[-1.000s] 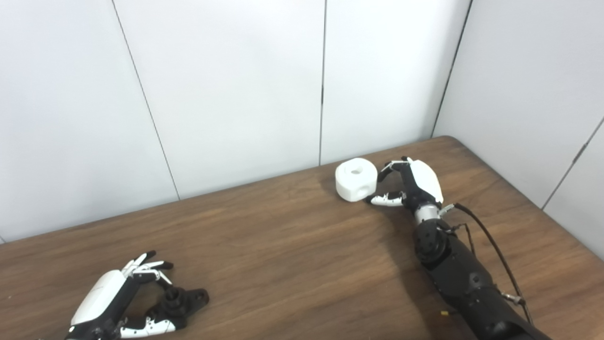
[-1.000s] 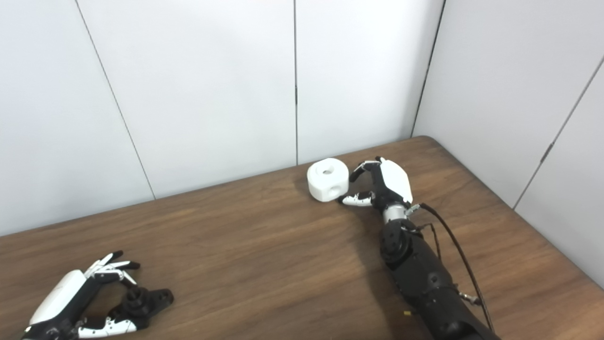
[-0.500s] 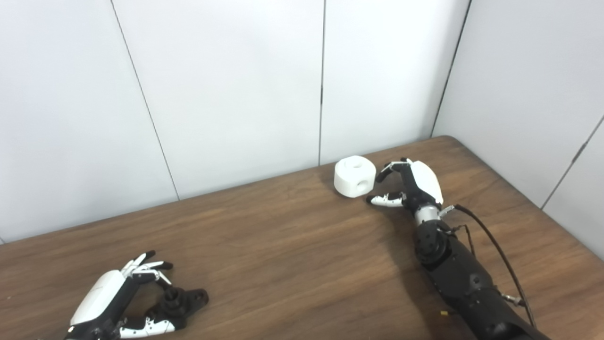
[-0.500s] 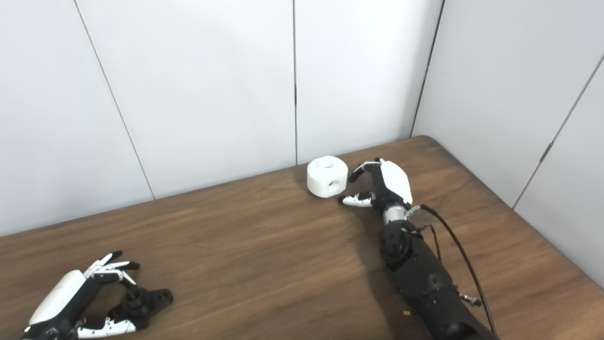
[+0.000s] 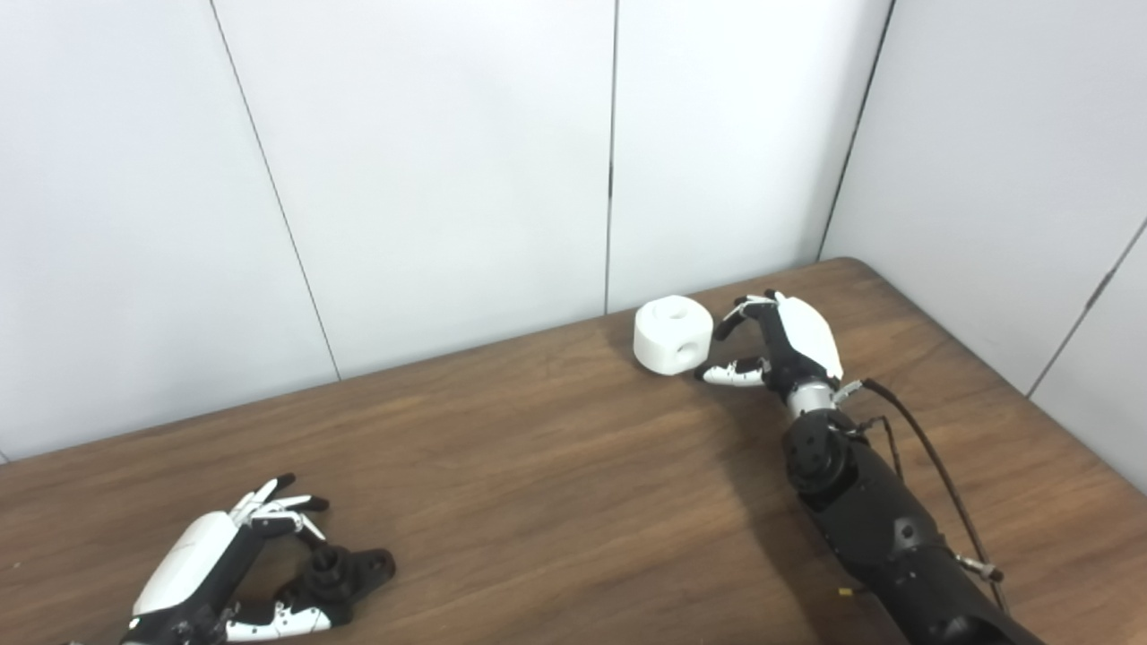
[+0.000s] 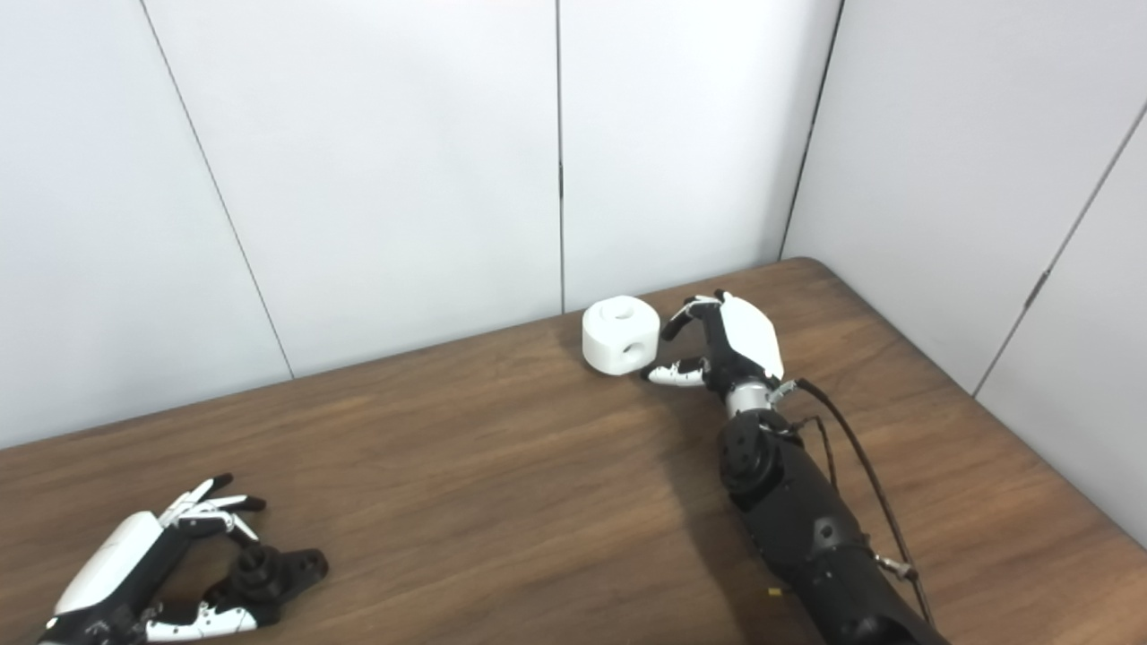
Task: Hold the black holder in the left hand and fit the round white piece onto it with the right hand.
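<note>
The right hand (image 5: 778,345), fingers spread and empty, has been advanced against the round white piece (image 5: 672,334) at its 3 o'clock; no grasp is judged complete. The left hand (image 5: 211,573) is spread around the black holder (image 5: 345,573). The wooden bench (image 5: 556,475) meets white wall panels (image 5: 430,161).

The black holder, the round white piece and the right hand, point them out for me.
black holder (image 5: 345,571), left eye view, on its round middle.
round white piece (image 5: 668,315), left eye view, on its top face.
right hand (image 6: 748,336), right eye view, on its white back.
</note>
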{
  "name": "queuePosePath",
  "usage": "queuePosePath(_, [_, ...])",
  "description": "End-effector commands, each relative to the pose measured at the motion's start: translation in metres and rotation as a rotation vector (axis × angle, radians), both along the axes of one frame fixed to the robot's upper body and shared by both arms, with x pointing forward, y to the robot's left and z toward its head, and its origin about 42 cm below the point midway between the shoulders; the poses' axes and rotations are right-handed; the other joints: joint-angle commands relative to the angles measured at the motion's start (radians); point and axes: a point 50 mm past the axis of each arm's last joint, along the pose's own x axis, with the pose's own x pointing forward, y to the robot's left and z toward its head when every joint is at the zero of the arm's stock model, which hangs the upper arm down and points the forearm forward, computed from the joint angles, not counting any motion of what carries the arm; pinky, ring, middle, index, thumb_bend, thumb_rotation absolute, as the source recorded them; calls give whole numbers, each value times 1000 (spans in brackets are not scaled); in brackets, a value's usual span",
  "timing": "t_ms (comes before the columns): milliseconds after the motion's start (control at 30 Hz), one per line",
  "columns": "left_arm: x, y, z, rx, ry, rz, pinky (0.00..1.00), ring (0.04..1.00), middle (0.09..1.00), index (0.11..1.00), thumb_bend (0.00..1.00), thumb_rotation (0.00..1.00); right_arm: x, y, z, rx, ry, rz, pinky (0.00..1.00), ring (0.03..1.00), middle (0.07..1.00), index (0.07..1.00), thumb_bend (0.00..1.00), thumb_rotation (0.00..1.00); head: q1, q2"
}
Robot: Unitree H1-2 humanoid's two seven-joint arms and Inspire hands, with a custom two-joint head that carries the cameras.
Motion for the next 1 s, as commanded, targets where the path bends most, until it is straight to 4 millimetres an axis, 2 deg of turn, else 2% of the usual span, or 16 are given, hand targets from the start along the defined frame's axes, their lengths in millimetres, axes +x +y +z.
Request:
queuePosePath(0, [11,14,18,25,-56,17,1000,984,821,483,520,42,4,-7,29,-54,-70,-9,1000,986,862,656,949,287,-1,-1])
queuePosePath(300, [12,16,19,16,-57,22,1000,989,820,483,519,42,1,-9,36,-54,-44,2,1000,1000,936,788,976,313,-2,-2])
queuePosePath(633, [9,21,22,19,-69,17,1000,985,818,483,519,41,10,-9,40,-25,-6,39,1000,1000,978,853,993,318,-12,-13])
queuePosePath(967, [3,22,23,22,-68,24,1000,970,812,483,519,39,25,-13,45,-17,25,61,1000,1000,984,866,1000,312,-9,-22])
